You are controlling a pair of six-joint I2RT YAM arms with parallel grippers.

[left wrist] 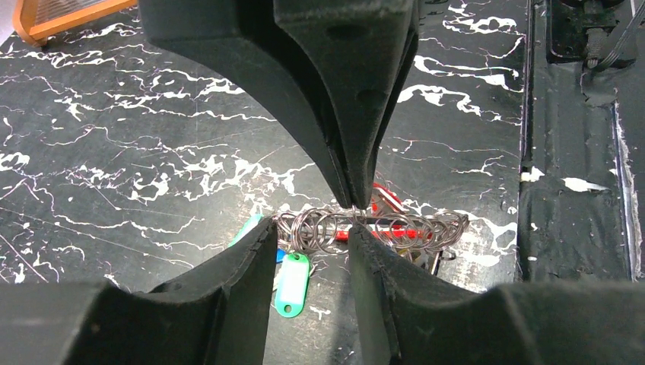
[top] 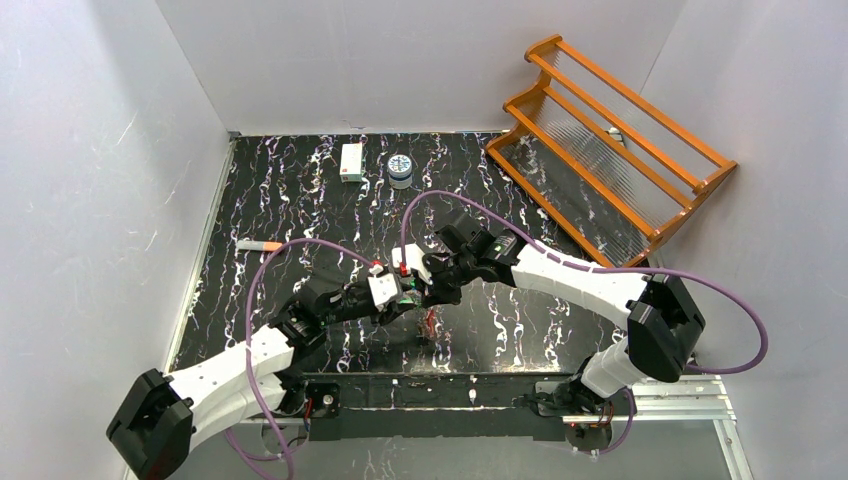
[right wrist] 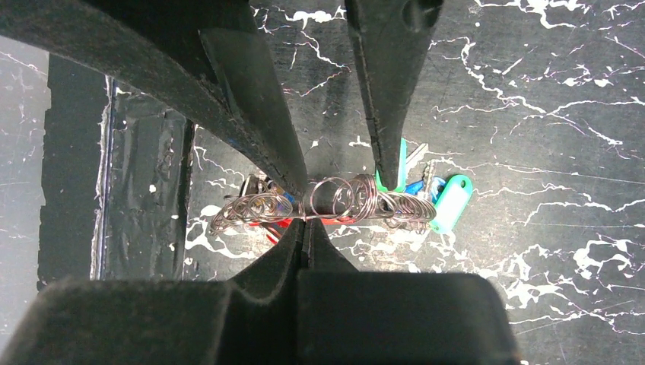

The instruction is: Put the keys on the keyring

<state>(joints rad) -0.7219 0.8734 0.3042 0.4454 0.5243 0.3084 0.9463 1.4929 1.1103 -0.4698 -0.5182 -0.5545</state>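
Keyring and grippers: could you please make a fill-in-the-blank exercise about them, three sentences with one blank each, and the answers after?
1. The right gripper is ___ on the keyring.
2. The left gripper has its jaws ___, with rings between them.
3. The plastic tag beside the rings is ___.
Answers: shut; open; green.

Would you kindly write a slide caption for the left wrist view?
Right gripper pinches the keyring; left gripper open around its coils, green tag below.

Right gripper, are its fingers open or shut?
Shut on the keyring: the right gripper fingers meet tip to tip, pinching a wire coil.
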